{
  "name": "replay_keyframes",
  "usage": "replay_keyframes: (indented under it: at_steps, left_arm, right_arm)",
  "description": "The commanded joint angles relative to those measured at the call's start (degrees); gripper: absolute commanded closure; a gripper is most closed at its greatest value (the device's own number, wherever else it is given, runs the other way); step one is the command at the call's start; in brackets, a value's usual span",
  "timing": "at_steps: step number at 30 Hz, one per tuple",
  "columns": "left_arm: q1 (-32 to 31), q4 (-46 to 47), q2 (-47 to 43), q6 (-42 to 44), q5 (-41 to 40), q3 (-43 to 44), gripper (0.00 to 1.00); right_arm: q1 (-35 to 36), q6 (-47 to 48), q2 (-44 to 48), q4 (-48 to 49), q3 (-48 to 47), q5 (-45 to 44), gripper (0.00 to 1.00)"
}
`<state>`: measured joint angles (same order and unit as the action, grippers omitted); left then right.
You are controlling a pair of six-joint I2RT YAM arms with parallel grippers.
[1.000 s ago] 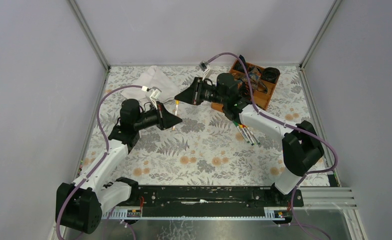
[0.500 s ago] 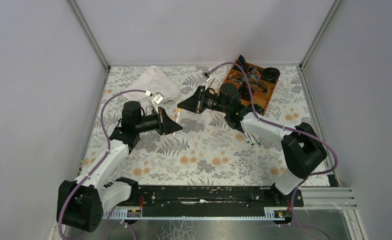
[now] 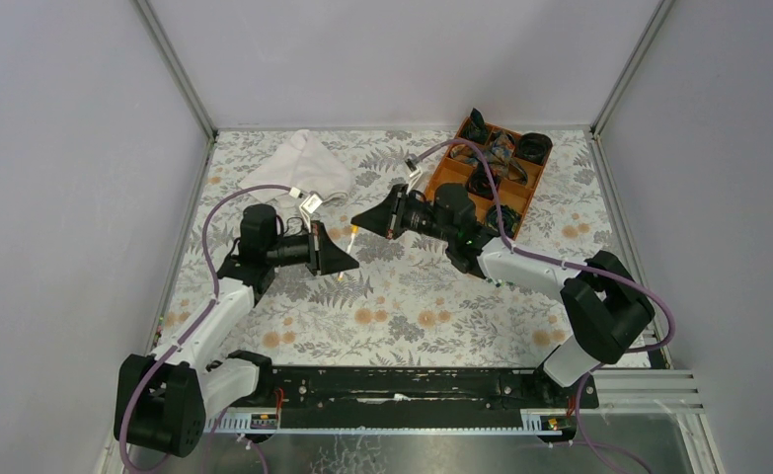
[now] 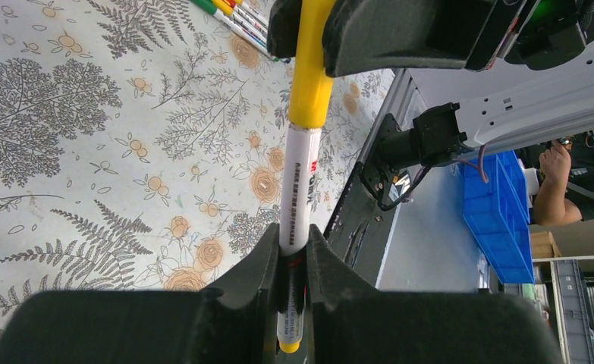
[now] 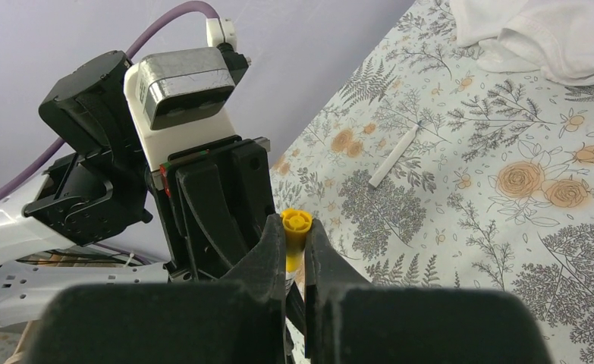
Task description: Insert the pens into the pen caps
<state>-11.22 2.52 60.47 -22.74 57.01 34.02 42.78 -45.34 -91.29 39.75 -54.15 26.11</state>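
Observation:
My left gripper (image 3: 347, 260) is shut on a white-barrelled pen (image 4: 299, 199) with a yellow end, held above the table. My right gripper (image 3: 358, 225) is shut on a yellow pen cap (image 5: 295, 225). In the left wrist view the cap (image 4: 311, 72) sits on the front end of the pen, in line with the barrel. The two grippers face each other tip to tip left of the table's middle. Several more pens (image 4: 231, 14) lie on the table under the right arm, mostly hidden in the top view.
A white cloth (image 3: 303, 163) lies at the back left. An orange compartment tray (image 3: 456, 170) with black coiled bands stands at the back right. A thin white stick (image 5: 393, 157) lies on the floral table cover (image 3: 412, 306).
Both grippers have dropped lower and come closer together. The right arm has swung forward and down, and the cap now meets the pen's end.

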Motion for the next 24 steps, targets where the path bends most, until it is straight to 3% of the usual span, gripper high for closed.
replay_keyframes:
  at_steps: [1, 14, 24]
  left_arm:
    - [2.96, 14.36, -0.29, -3.28, -6.12, 3.31, 1.00]
    - [2.91, 10.67, -0.10, -0.15, -6.17, 4.72, 1.00]
    - [2.97, 14.64, -0.17, -3.29, -1.62, 5.11, 1.00]
  right_arm:
    - [6.24, 6.08, -1.12, -16.48, 5.19, 14.75, 1.00]
    - [6.94, 1.16, -2.74, -19.16, 4.39, 16.84, 1.00]
    - [9.53, 5.30, -0.50, -22.33, 4.72, 20.50, 1.00]
